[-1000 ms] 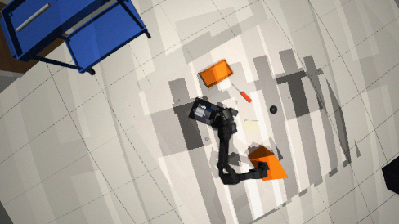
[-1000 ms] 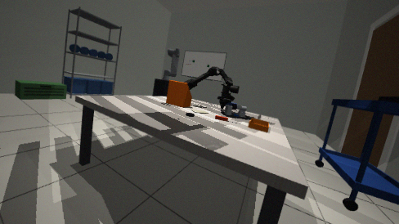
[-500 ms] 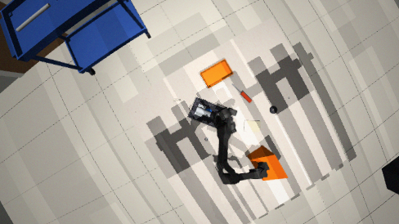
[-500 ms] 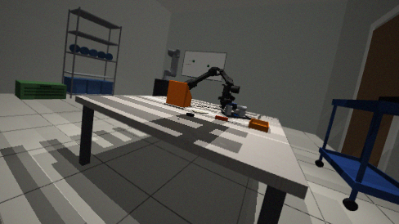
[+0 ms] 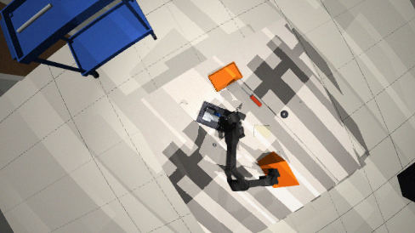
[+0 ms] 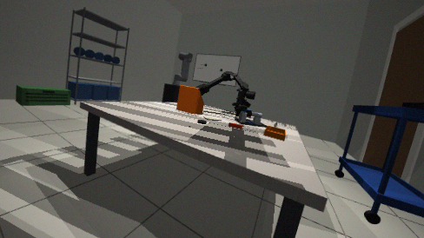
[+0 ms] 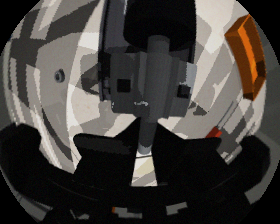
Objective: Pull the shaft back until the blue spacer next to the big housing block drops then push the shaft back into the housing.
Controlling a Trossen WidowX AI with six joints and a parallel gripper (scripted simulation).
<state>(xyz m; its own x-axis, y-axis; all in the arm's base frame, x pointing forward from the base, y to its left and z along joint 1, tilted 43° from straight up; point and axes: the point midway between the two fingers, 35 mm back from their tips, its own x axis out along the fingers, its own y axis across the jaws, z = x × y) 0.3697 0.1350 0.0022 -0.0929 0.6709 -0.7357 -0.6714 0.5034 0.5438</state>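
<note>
My gripper (image 7: pixel 143 120) is shut on the grey shaft (image 7: pixel 146 139), whose end sticks out between the black fingertips in the wrist view. Past the fingers the shaft runs through a grey block (image 7: pixel 126 102) with dark square holes. A wide black round shape (image 7: pixel 158 22) stands behind that block and hides what is beyond it. In the top view the dark base frame (image 5: pixel 200 114) lies left of the arm's wrist, with pale parts inside. A small blue part (image 5: pixel 218 115) shows there; I cannot tell which spacer it is. The housing block and the other spacers are not clearly visible.
An orange bin (image 5: pixel 225 76) (image 6: pixel 274 133) (image 7: pixel 248 55) and a red-handled screwdriver (image 5: pixel 255 100) (image 6: pixel 235 125) lie beyond the arm. A dark round puck (image 5: pixel 286 114) (image 6: pixel 202 122), a yellow sheet (image 5: pixel 262 131) and a small dark ring (image 5: pixel 214 144) (image 7: pixel 59 76) lie on the table. An orange box (image 6: pixel 189 99) stands by the arm's base.
</note>
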